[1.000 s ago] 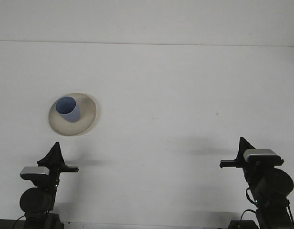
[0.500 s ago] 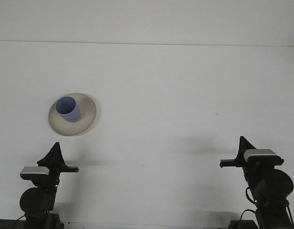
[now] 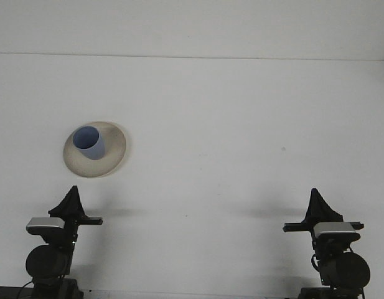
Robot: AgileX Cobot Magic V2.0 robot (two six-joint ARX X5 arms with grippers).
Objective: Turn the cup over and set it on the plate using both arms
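A light blue cup stands upright, mouth up, on a cream plate at the left of the white table. My left gripper rests near the front edge, below the plate and well apart from it. My right gripper sits near the front edge at the far right, far from the cup. Each gripper shows as a dark pointed shape with nothing held.
A white table spreads across the view, with its far edge against a white wall near the top. A small dark speck marks the surface at the right.
My right arm has drawn back and down toward the front edge, turning slightly. The left arm, cup and plate have not moved.
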